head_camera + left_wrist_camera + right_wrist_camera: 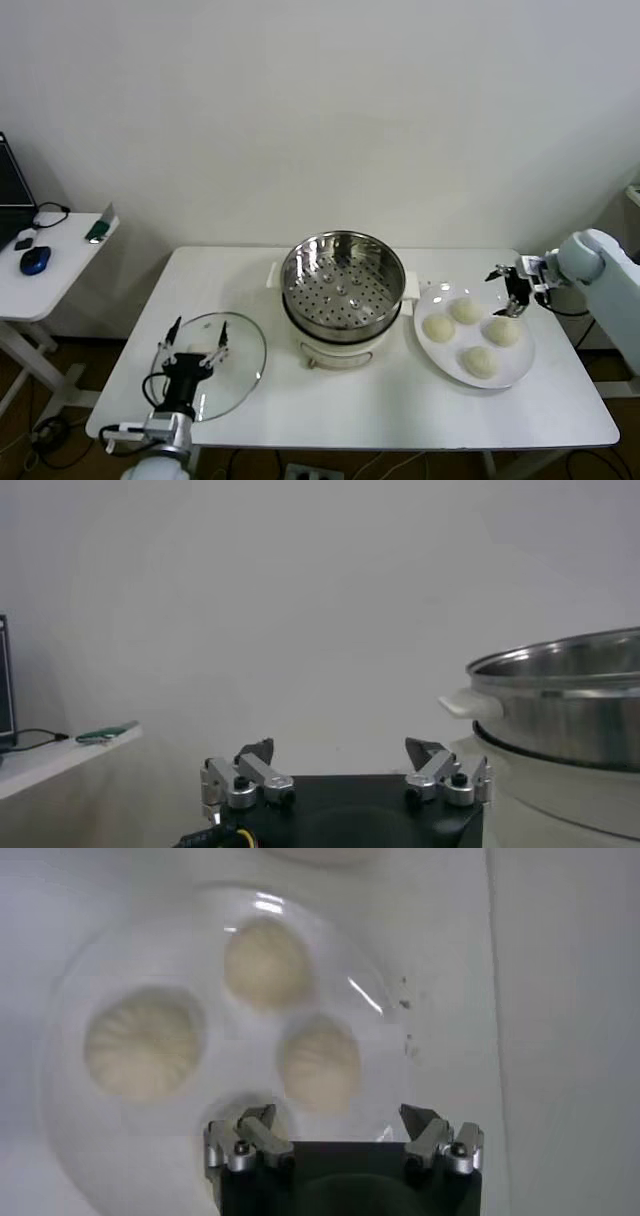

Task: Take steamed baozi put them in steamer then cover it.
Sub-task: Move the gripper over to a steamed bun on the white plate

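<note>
White bench [380, 420] against a plain wall, steamer [342, 285] at its middle.

4 steamed baozi [465, 309] sit on a white plate [520, 372] right of the steamer; the cover [240, 365] lies flat to its left. Right gripper [514, 293] hangs over the plate's far edge, jaws wide, empty. Left gripper [195, 343] hovers at the cover, spread wide, empty.
</note>
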Robot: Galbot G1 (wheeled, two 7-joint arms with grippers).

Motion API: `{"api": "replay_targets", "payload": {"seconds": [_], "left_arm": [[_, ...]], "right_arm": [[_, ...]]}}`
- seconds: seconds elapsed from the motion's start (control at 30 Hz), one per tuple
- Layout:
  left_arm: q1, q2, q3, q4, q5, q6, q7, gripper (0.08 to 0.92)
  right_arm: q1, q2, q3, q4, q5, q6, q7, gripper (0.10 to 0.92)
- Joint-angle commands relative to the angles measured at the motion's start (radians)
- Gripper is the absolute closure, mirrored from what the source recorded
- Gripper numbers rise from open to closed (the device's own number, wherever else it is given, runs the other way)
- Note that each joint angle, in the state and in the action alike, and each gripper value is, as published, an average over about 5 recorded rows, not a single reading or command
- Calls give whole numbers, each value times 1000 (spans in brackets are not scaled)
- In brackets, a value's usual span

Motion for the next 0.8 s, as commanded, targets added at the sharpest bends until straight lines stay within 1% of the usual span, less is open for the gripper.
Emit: {"api": "replay_targets", "payload": {"seconds": [0.03,0.4,0.8], "left_arm": [[-2,16,1,0,-3,12,-3,177],[4,31,-10,7,-4,15,-10,177],[6,34,-20,11,-4,21,-20,177]], "right_arm": [[194,165,-196,-269,-83,34,-57,203],[135,266,-181,-353,-58,29,-31,203],[119,310,-175,-414,-69,37,-18,203]]}}
